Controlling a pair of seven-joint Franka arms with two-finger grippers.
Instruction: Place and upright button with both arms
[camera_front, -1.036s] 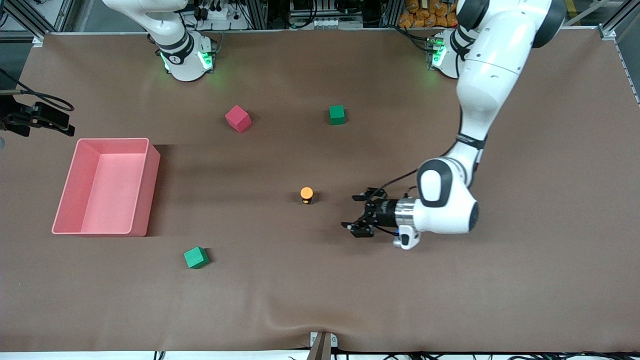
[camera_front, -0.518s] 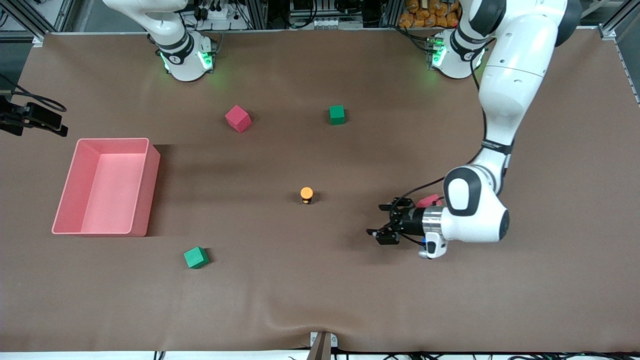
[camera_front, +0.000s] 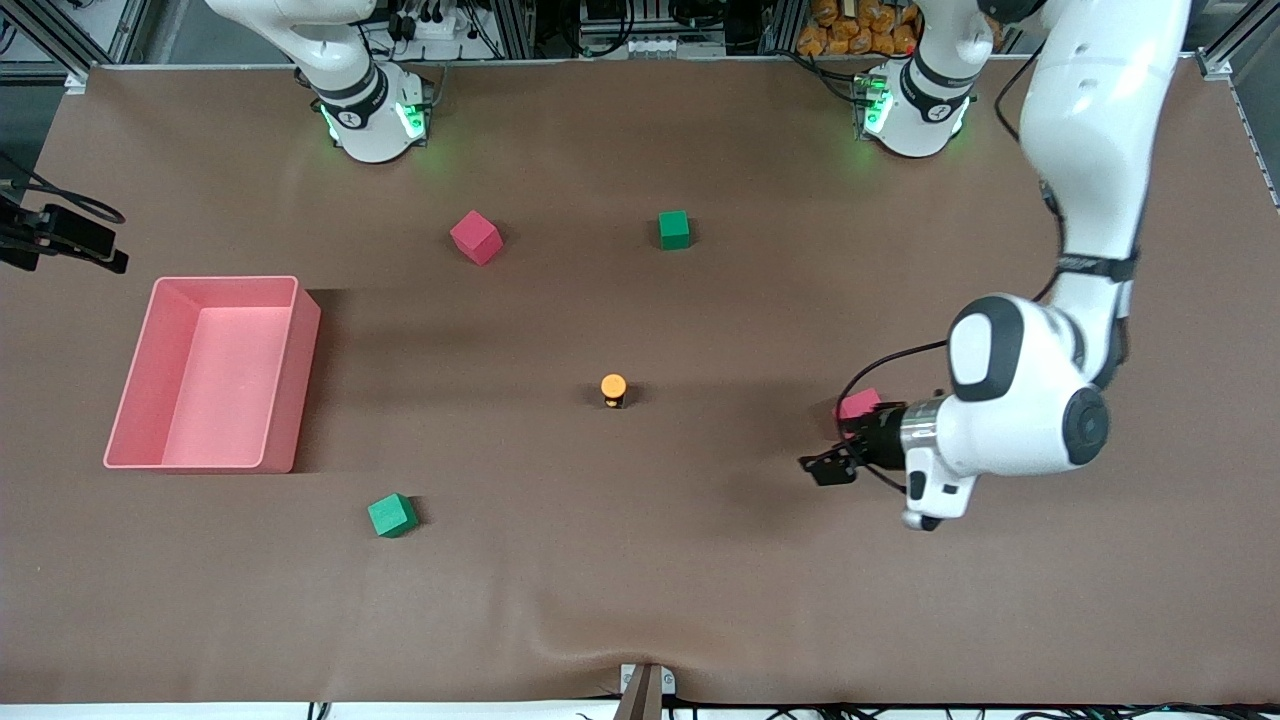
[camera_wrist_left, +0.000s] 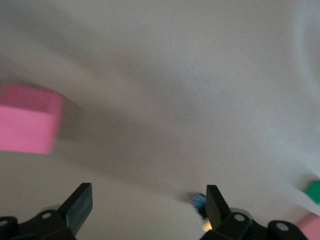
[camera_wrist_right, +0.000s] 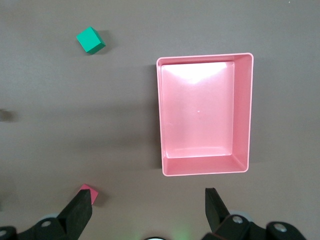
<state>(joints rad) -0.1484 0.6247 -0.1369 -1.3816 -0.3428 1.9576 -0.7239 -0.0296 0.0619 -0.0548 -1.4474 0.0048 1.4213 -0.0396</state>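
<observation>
Surface: brown cloth-covered table (camera_front: 640, 580), rippled at its front edge.
Button (camera_front: 613, 389): upright near the table's middle, round orange cap on top, small black body below; blue marks only faintly visible.
Left gripper (camera_front: 838, 452): well above the table toward the left arm's end, fingers spread wide, holding nothing; partly covers a pink cube (camera_front: 858, 405).
Right gripper (camera_wrist_right: 147, 212): high over the pink bin (camera_front: 215, 372), fingers wide apart, empty; arm waits, mostly cut off in front view.
Left wrist view: blurred; button indistinct.
</observation>
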